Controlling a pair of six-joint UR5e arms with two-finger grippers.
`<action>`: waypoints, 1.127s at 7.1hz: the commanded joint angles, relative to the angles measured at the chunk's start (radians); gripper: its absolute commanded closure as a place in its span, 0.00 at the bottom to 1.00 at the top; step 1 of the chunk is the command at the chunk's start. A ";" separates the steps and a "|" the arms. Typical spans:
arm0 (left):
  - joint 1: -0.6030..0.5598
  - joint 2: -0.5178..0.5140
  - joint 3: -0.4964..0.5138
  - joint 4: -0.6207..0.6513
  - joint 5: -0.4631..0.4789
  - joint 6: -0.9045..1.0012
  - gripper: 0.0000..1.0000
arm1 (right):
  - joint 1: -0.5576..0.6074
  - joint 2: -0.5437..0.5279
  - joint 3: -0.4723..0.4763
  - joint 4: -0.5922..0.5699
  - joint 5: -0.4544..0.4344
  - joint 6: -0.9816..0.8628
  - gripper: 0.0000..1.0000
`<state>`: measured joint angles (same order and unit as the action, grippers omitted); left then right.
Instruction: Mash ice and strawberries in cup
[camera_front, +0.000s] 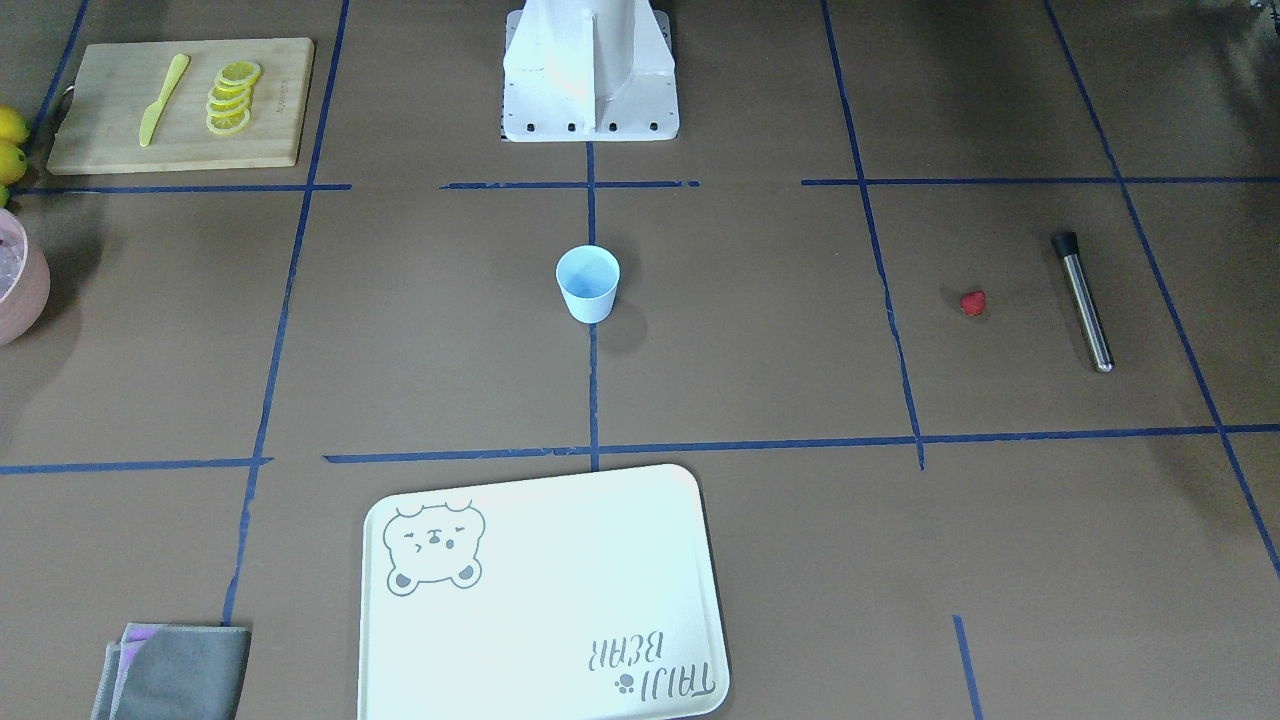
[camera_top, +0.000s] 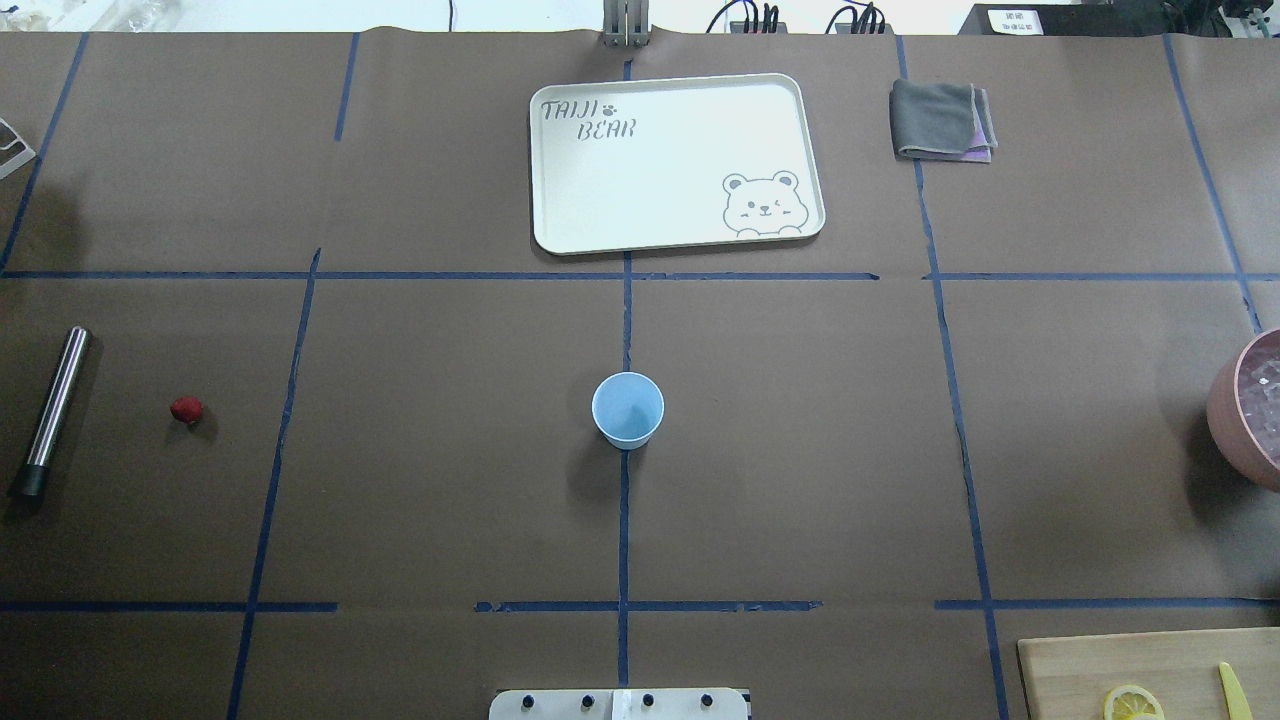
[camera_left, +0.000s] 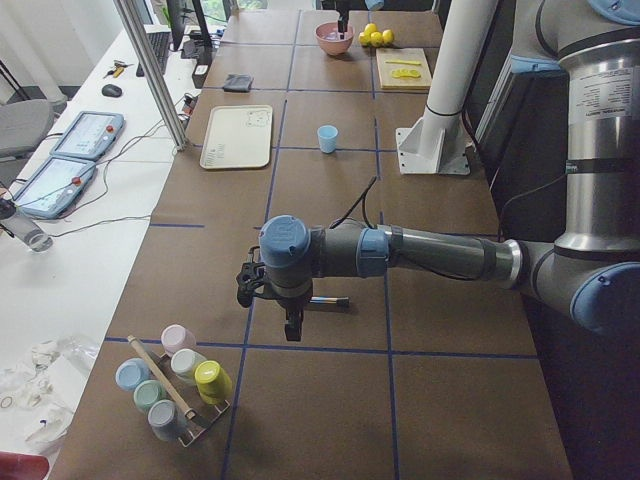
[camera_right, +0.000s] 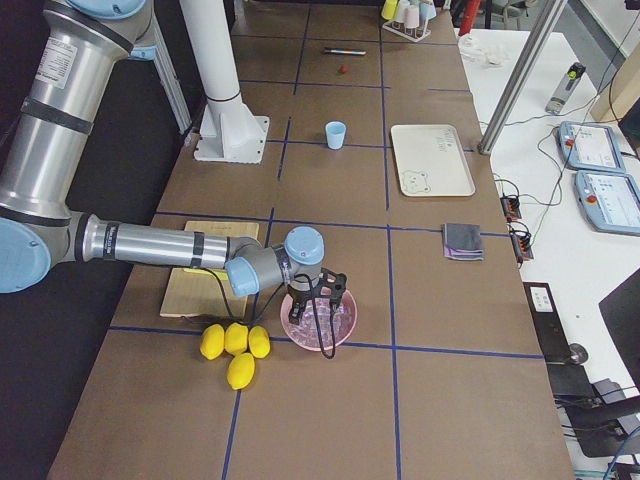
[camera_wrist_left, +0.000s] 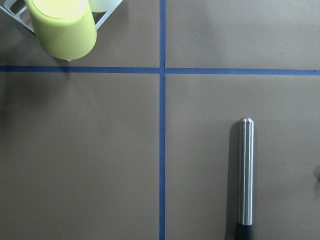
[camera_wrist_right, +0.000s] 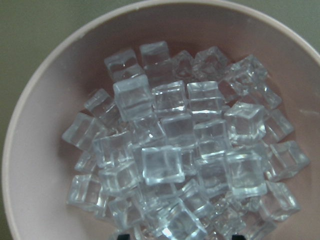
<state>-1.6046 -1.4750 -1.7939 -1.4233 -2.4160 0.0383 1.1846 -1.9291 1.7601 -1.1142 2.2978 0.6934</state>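
The pale blue cup (camera_front: 588, 283) stands upright at the table's middle, also in the overhead view (camera_top: 627, 408). The red strawberry (camera_top: 186, 409) lies on the table next to a steel muddler (camera_top: 52, 410). The ice (camera_wrist_right: 175, 150) is a heap of clear cubes in the pink bowl (camera_wrist_right: 35, 165). My right gripper (camera_wrist_right: 180, 235) hovers over the bowl (camera_right: 300, 325), its two dark tips apart at the wrist view's bottom edge. My left gripper (camera_left: 285, 320) hangs above the muddler (camera_wrist_left: 245, 172); I cannot tell whether it is open or shut.
A cutting board (camera_front: 180, 105) holds lemon slices (camera_front: 232, 98) and a yellow knife (camera_front: 163, 98). Whole lemons (camera_right: 235, 345) lie beside the bowl. A white tray (camera_top: 677, 160) and a grey cloth (camera_top: 940, 120) lie far across. A rack of coloured cups (camera_left: 175, 385) stands near the left gripper.
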 joint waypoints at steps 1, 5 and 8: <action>0.000 -0.001 0.002 0.000 0.002 0.000 0.00 | -0.002 0.007 -0.007 0.001 -0.003 0.000 0.26; 0.000 -0.001 0.005 0.000 0.002 0.000 0.00 | 0.000 0.006 -0.008 0.004 -0.018 0.000 0.43; 0.000 -0.001 0.007 0.000 0.002 0.000 0.00 | 0.000 0.006 -0.010 0.004 -0.018 -0.008 0.88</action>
<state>-1.6045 -1.4753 -1.7877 -1.4235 -2.4145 0.0383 1.1842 -1.9235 1.7508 -1.1110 2.2795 0.6909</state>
